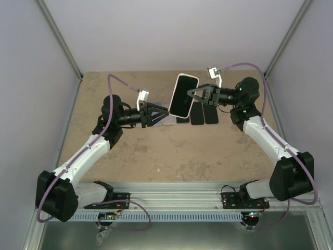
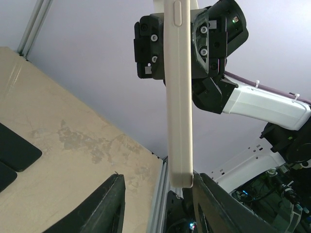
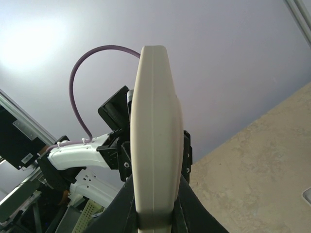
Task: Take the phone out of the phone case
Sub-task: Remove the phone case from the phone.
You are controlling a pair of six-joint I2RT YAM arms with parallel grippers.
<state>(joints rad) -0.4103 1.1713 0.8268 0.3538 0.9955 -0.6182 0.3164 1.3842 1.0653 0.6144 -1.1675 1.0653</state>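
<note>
Cream rubbery phone case (image 2: 180, 97) wrapping a black-screened phone (image 1: 182, 99), held aloft above the counter (image 1: 156, 151). My right tool (image 1: 190, 95) pinches one long edge, its jaws nearly closed. My left tool (image 1: 166, 112) stands part-open astride the near corner. The long axis runs away from the bases, screen upward. I judge the case pliant and grippy, the phone rigid and fragile, so I would peel at a corner lip.

Top view: cream-white rubbery phone case (image 1: 179, 101) and right gripper (image 1: 190, 94) partly cover flat black rectangular slabs (image 1: 210, 115). L wrist: case top cut off by upper edge; slabs cropped at left. R wrist: case base cropped at bottom; contents indiscernible edge-on.
</note>
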